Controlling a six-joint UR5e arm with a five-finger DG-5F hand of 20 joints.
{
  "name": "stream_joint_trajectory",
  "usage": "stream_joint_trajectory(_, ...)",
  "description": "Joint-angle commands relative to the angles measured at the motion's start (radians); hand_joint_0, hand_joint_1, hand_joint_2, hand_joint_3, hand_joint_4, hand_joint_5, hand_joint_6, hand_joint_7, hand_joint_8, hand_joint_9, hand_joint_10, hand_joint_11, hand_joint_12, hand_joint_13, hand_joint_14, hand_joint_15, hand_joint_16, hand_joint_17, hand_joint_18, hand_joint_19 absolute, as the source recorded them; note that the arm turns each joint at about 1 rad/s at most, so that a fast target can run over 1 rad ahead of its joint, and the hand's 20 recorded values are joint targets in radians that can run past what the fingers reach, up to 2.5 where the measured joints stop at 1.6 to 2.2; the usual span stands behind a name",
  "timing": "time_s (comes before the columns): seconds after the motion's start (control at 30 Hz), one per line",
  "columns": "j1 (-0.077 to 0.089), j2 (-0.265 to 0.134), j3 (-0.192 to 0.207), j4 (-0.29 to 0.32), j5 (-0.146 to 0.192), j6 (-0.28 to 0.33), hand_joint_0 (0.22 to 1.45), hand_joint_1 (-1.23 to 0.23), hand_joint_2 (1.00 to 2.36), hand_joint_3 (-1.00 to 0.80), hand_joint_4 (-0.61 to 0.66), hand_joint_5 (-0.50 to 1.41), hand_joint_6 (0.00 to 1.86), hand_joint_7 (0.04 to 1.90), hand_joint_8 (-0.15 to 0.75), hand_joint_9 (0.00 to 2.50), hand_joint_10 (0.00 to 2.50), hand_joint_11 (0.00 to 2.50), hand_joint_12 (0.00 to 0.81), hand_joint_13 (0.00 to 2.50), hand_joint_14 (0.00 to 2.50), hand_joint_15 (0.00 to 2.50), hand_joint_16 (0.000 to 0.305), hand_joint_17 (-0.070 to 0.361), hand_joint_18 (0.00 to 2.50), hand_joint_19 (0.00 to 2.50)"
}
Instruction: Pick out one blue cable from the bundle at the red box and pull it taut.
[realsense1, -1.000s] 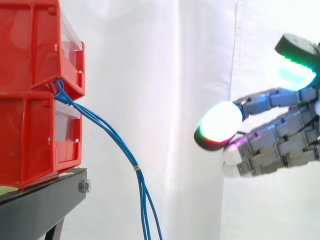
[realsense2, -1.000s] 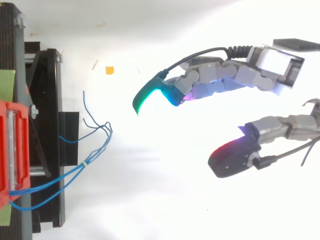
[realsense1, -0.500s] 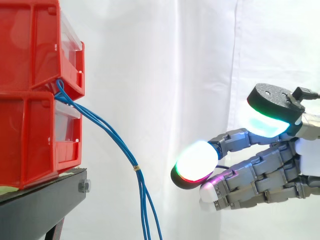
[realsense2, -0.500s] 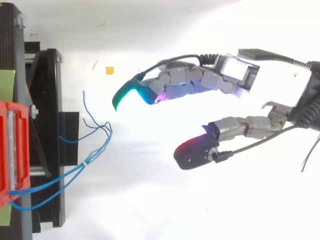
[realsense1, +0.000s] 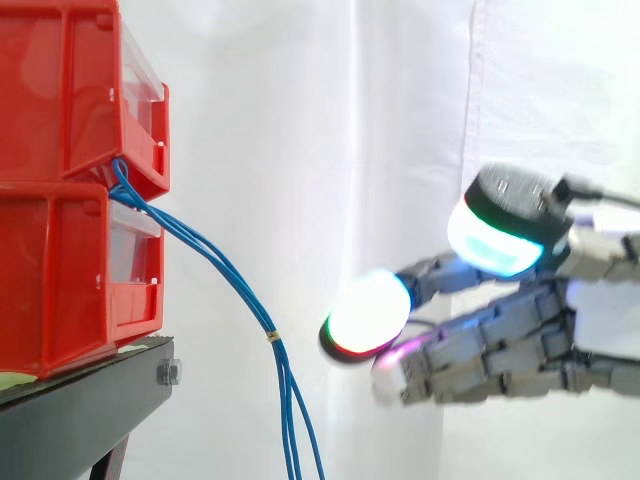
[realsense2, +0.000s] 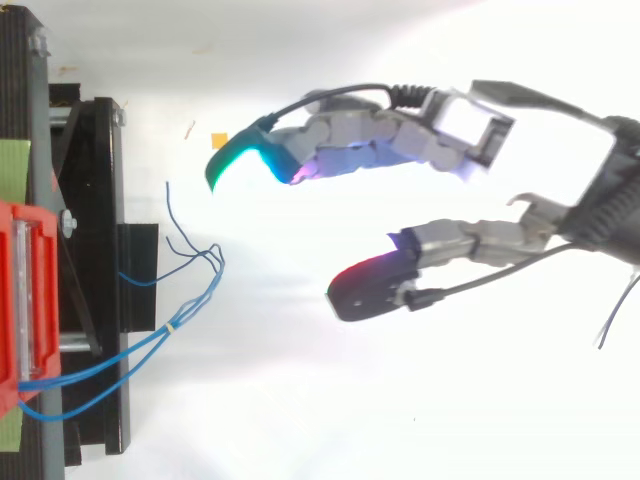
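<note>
Hand (realsense1: 500, 335), fingers spread and grasping nothing, stands at 3 o'clock of the blue cable bundle (realsense1: 215, 262), which leaves the gap between the stacked red bins (realsense1: 70, 250) and slants toward 5 o'clock. The strands look thin, limp and slick; a pinch on one below the yellow tie (realsense1: 271, 337) seems soundest. Their anchoring in the bins is hidden, and seen from the side they run off at 6 o'clock.

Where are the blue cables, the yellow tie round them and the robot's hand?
blue cables (realsense1: 256, 317), side view, on the strands just above the tie
yellow tie (realsense1: 272, 336), side view, on its middle
hand (realsense1: 510, 340), side view, on a grey finger
</note>
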Motion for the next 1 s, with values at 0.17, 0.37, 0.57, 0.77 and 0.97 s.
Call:
stream_joint_trajectory(0.17, 0.004, -0.088, 0.082, 0.038, -0.040, -0.011, 0.56, -0.53, 1.00, -0.48, 0.19, -0.20, 0.50, 0.70, 0.288, 0.64, 0.00, 0.15, 0.226, 0.38, 0.00, 0.00, 0.022, 0.049, 0.19, 0.06)
stream_joint_trajectory(0.37, 0.005, -0.088, 0.082, 0.038, -0.046, -0.020, 0.57, -0.53, 1.00, -0.48, 0.20, -0.19, 0.50, 0.70, 0.295, 0.68, 0.01, 0.16, 0.232, 0.42, 0.00, 0.00, 0.023, 0.051, 0.23, 0.08)
stream_joint_trajectory(0.57, 0.007, -0.124, 0.085, 0.058, -0.051, -0.028, 0.57, -0.53, 1.00, -0.47, 0.20, -0.19, 0.50, 0.70, 0.295, 0.70, 0.01, 0.18, 0.259, 0.46, 0.00, 0.00, 0.025, 0.057, 0.27, 0.10)
stream_joint_trajectory(0.77, 0.007, -0.164, 0.112, 0.105, -0.063, -0.010, 0.57, -0.53, 1.00, -0.47, 0.20, -0.19, 0.50, 0.70, 0.295, 0.70, 0.01, 0.18, 0.261, 0.47, 0.00, 0.00, 0.026, 0.057, 0.27, 0.11)
stream_joint_trajectory(0.97, 0.007, -0.165, 0.114, 0.122, -0.065, -0.011, 0.57, -0.53, 1.00, -0.47, 0.20, -0.18, 0.50, 0.71, 0.292, 0.72, 0.01, 0.20, 0.297, 0.51, 0.00, 0.07, 0.030, 0.067, 0.30, 0.15)
